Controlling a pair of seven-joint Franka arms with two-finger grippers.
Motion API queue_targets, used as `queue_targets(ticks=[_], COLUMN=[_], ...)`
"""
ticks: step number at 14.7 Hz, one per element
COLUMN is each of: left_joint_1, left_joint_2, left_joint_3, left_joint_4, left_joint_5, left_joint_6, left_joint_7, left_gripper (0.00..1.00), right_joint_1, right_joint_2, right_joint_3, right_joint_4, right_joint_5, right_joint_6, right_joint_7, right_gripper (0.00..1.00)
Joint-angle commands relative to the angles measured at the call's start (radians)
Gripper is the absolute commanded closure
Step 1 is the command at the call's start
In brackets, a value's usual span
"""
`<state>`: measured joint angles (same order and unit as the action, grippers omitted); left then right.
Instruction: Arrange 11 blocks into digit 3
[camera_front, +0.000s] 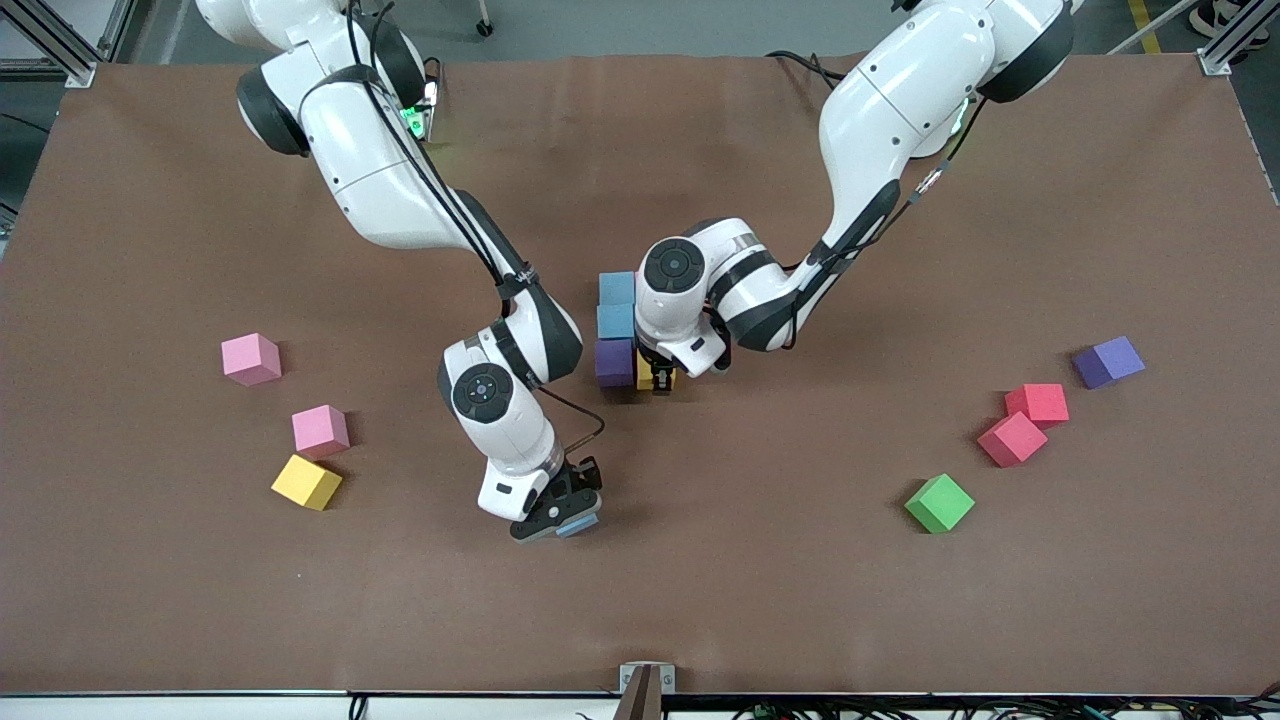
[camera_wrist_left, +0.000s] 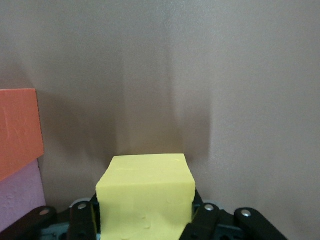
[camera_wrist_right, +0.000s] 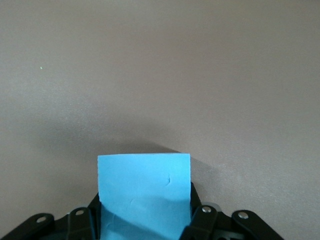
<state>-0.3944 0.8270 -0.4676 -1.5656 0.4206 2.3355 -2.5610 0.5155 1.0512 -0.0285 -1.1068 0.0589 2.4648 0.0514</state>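
Glossy white arms (camera_front: 380, 170), black joints, cables.

A wide brown matte tabletop (camera_front: 700, 600) fills nearly the whole front view — soft shadows lie across it under even overhead light. Along its upper edge runs grey floor (camera_front: 620, 25), with aluminium frame posts (camera_front: 1235, 40) at the corners, and dark cables (camera_front: 900, 708) trail along the white lower rim.

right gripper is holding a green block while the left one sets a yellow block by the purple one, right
Not quite: the right gripper holds a light blue block, as the right wrist view shows. The green block lies loose on the table. The left gripper does hold a yellow block beside the purple block.
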Motion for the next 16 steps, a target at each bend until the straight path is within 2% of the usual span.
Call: queue_targets(ticks=[1, 2, 3, 8, 12, 16], left_joint_1=[-0.009, -0.011, -0.014, -0.014, -0.007, 0.061], left_joint_2=[0.012, 0.012, 0.009, -0.032, -0.155, -0.291], left_joint_3=[0.012, 0.014, 0.014, 0.007, -0.002, -0.009], left_joint_4=[0.009, 0.007, 0.009, 0.009, -0.001, -0.027], left_joint_5=[0.024, 0.026, 0.041, 0.056, 0.056, 0.03], left_joint_6=[0.011, 0.008, 0.004, -0.051, -0.178, -0.289], left_joint_7=[-0.015, -0.011, -0.01, -0.013, 0.004, 0.204], left_gripper=[0.43, 0.1, 0.0, 0.0, 0.0, 0.0], right_joint_1=[-0.014, -0.018, -0.02, -0.026, -0.025, -0.014], right_joint_2=[0.006, 0.001, -0.002, -0.031, -0.034, -0.074], right_joint_3=[0.01, 0.01, 0.012, 0.013, 0.013, 0.036], right_joint_4=[0.021, 0.021, 0.021, 0.018, 0.013, -0.071], right_joint_5=[0.001, 0.005, 0.007, 0.013, 0.013, 0.013], right_joint_6=[-0.007, -0.009, -0.009, -0.05, -0.07, -0.069], right_joint_7=[-0.005, -0.004, -0.001, 0.004, 0.021, 0.178], right_gripper=[0.95, 0.95, 0.95, 0.94, 0.94, 0.94])
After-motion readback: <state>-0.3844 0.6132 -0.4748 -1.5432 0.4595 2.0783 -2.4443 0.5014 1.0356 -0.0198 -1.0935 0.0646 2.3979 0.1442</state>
